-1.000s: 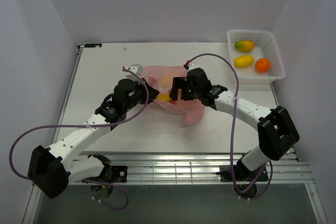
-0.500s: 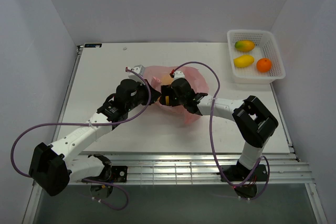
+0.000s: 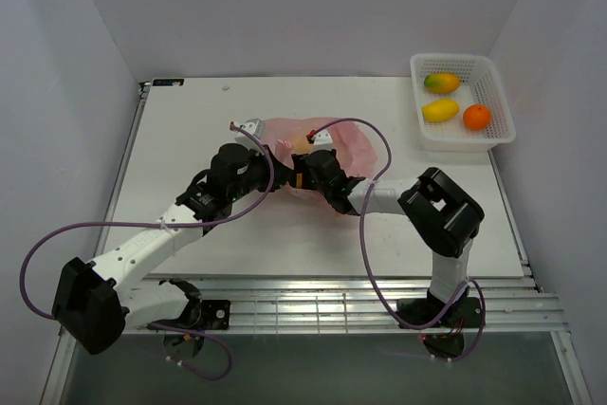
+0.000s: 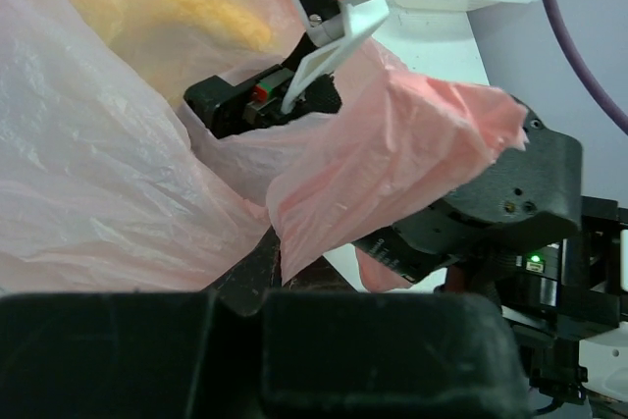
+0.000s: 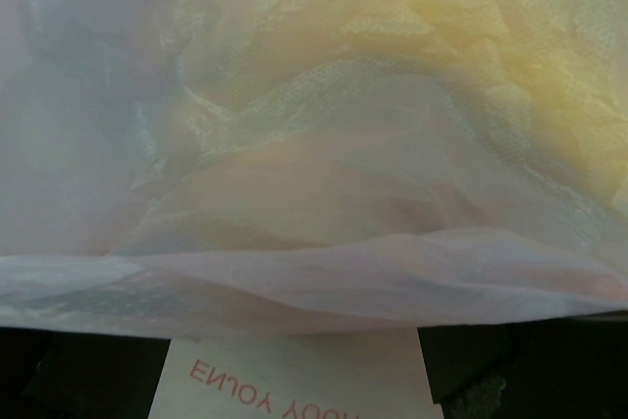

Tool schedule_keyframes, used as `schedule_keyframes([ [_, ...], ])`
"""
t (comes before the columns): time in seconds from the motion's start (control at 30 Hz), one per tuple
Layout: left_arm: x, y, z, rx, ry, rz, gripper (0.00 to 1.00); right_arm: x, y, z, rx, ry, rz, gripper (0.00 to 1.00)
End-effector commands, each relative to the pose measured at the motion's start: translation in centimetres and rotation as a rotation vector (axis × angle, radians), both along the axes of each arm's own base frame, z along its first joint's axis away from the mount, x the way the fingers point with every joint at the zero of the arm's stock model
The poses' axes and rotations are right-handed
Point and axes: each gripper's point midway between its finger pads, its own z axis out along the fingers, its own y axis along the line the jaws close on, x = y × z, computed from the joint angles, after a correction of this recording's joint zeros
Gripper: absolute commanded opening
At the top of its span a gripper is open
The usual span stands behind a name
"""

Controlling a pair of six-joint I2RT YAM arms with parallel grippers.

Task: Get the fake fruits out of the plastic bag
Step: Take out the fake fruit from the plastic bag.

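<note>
Extraction of a further fruit is judged to be the step in hand. A mango (image 3: 441,82), a yellow fruit (image 3: 440,110) and an orange (image 3: 474,118) are already deposited in the white lattice basket (image 3: 498,73), which stands well apart from the plastic bag (image 3: 356,144), to the bag's far right. The bag itself lies on the worktop (image 3: 190,130) between the two arms.

The left end effector (image 4: 267,277) is pressed together on a fold of film at the left side of the bag, so that the mouth is lifted and held apart. The right end effector (image 3: 301,175) is inserted into that mouth. Its fingers (image 5: 69,385) are spread wide, and no fruit is seen between them; only film is stretched across the right wrist view. Behind the film a yellow shape (image 5: 510,76) is visible. It is taken to be one of the fake fruits, but which one cannot be told.

For the next move, the right end effector would have to be advanced past the loose film until the fruit, and not the film, is placed between the fingers. Closure should then be made on the fruit alone. A firm pinch on the left side will be needed while the fruit is withdrawn, or the bag may be dragged along with it.

The bag is thin, translucent, pink and heavily crinkled. It lies slack, and its contents are blurred into soft patches of colour. Red lettering on a white patch is seen uncovered below its edge, reversed.
</note>
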Motion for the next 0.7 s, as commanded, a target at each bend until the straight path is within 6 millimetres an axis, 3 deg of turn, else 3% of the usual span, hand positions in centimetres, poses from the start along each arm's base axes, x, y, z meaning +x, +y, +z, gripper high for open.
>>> schedule_keyframes([
  [0.0,-0.6,-0.7,1.5,-0.041,-0.031,-0.041,0.00,1.8,1.0,1.3,0.012,-0.076,-0.034,0.90],
  [0.17,-0.7,-0.9,1.3,-0.041,-0.029,-0.050,0.00,2.1,1.1,-0.1,-0.018,-0.065,-0.042,0.90],
  [0.27,-0.7,-0.8,1.4,-0.042,-0.033,-0.046,0.00,2.0,0.8,-0.6,-0.028,-0.059,-0.046,0.99],
  [0.37,-0.7,-0.7,1.4,-0.040,-0.034,-0.042,0.00,1.9,0.6,-0.2,-0.020,-0.086,-0.036,0.75],
  [0.4,-0.6,-0.6,1.2,-0.039,-0.031,-0.037,0.00,1.8,0.6,0.0,-0.019,-0.095,-0.029,0.58],
  [0.5,-0.6,-0.6,1.2,-0.038,-0.030,-0.032,0.00,1.6,0.6,0.9,-0.008,-0.117,-0.010,0.37],
  [0.6,-0.5,-0.5,1.1,-0.039,-0.027,-0.021,0.00,1.2,0.5,1.8,-0.013,-0.131,0.019,0.26],
  [0.67,-0.4,-0.4,1.0,-0.035,-0.027,-0.013,0.00,0.8,0.4,3.2,-0.011,-0.150,0.041,0.23],
])
